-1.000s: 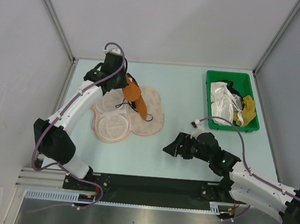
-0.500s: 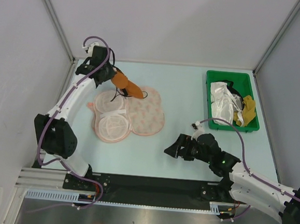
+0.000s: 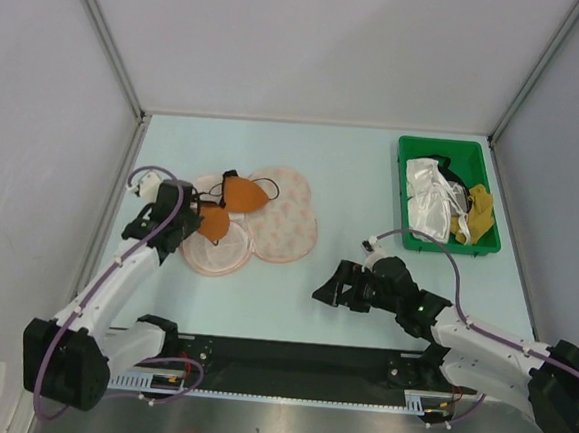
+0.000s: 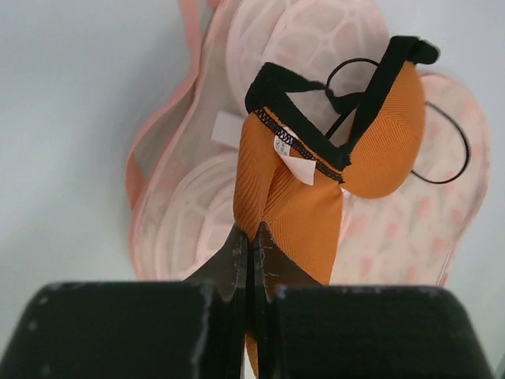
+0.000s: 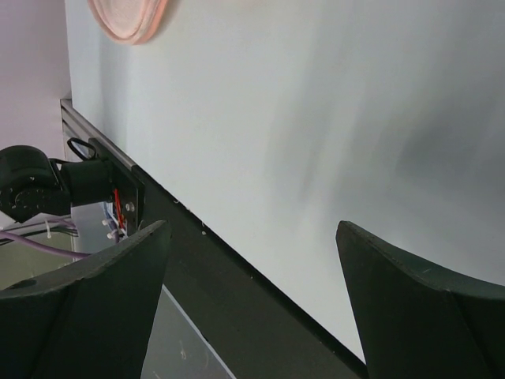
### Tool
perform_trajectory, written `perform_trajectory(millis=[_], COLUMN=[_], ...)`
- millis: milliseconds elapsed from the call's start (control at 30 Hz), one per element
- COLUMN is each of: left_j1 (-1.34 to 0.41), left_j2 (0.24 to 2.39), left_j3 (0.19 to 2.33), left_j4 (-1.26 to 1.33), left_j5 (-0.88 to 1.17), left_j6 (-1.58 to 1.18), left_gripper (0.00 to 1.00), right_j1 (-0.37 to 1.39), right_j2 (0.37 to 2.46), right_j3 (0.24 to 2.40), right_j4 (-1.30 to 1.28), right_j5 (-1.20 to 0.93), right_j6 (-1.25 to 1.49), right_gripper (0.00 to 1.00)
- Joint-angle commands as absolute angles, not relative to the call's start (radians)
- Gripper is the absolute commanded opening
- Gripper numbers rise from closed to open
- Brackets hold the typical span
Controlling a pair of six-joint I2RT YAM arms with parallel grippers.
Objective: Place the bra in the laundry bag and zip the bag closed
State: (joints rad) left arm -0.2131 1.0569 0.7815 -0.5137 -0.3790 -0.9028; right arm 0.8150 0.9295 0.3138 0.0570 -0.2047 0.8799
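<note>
The laundry bag lies open on the table, white mesh lobes on its left and speckled pink lobes on its right. Across the mesh side lies the orange bra, one cup toward the back and the other at my left gripper. In the left wrist view that gripper is shut on a fold of the bra, which stretches away over the bag, black straps trailing. My right gripper hovers open near the table's front edge, right of the bag, holding nothing.
A green bin with white and yellow cloth stands at the back right. Grey walls close in the table on three sides. The black base rail runs just under my right gripper.
My left arm has swung from the back left corner down toward the front left, pulling the bra with it. The bra now lies spread over the bag's mesh side. The right arm barely moved.
</note>
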Motion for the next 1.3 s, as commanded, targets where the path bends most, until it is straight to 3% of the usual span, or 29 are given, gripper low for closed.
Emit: perform_trajectory(millis=[0,33,67,100,167,200,433,633,767,867,900,1033,1267], left_j1=[-0.244,-0.261,-0.288,-0.304,-0.333,-0.342,-0.321,-0.178,-0.134,-0.088,-0.077,-0.045,-0.034], left_j2=[0.941,0.930,0.917,0.892,0.859,0.844,0.724,1.142,1.418,1.638,1.719,1.839,1.945], left_j3=[0.646,0.629,0.612,0.583,0.562,0.546,0.636,0.964,1.223,1.372,1.402,1.476,1.496], left_j4=[-0.437,-0.437,-0.437,-0.434,-0.437,-0.430,-0.386,-0.445,-0.481,-0.531,-0.555,-0.583,-0.591], left_j5=[-0.342,-0.338,-0.319,-0.307,-0.252,-0.223,-0.050,0.254,0.307,0.354,0.360,0.351,0.342], left_j6=[-1.012,-1.031,-1.038,-1.043,-1.037,-1.017,-0.624,-0.323,-0.192,-0.149,-0.144,-0.134,-0.123], left_gripper=[0.01,0.08,0.22,0.60,0.80,0.97,0.97,0.91,0.92,0.86,0.79,0.72,0.75], right_j1=[0.818,0.819,0.821,0.821,0.821,0.822,0.828,0.833,0.833,0.831,0.828,0.824,0.825], right_j2=[1.000,1.014,1.031,1.046,1.097,1.110,1.201,1.198,1.155,1.114,1.094,1.060,1.201], right_j3=[0.327,0.328,0.334,0.337,0.348,0.360,0.403,0.408,0.396,0.387,0.385,0.370,0.422], right_j4=[0.166,0.187,0.199,0.212,0.247,0.255,0.298,0.272,0.236,0.204,0.189,0.176,0.265], right_j5=[-0.235,-0.239,-0.239,-0.242,-0.255,-0.259,-0.287,-0.295,-0.281,-0.267,-0.262,-0.250,-0.258], right_j6=[0.885,0.885,0.887,0.887,0.885,0.884,0.879,0.879,0.873,0.865,0.864,0.854,0.812], right_gripper=[0.91,0.91,0.91,0.91,0.91,0.91,0.91,0.91,0.91,0.91,0.91,0.91,0.91])
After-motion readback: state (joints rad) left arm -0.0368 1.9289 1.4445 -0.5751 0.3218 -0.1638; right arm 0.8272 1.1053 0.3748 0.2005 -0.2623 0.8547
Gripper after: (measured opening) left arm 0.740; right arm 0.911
